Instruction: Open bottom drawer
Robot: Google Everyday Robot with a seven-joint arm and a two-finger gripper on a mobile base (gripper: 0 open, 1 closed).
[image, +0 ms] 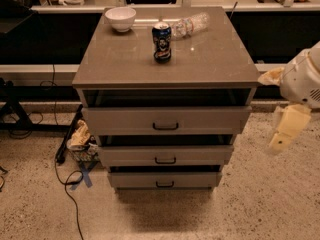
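My gripper (286, 131) hangs right of cabinet (210, 66), touching nothing; open or closed, I can't tell. Bottom drawer (164, 179) sits down-left of it, well apart. Can (161, 42) stands up-left of gripper, on cabinet top.

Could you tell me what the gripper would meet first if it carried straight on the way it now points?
Probably the speckled floor: the gripper hangs right of the cabinet, pointing down and slightly left, apart from the bottom drawer, though depth is uncertain.
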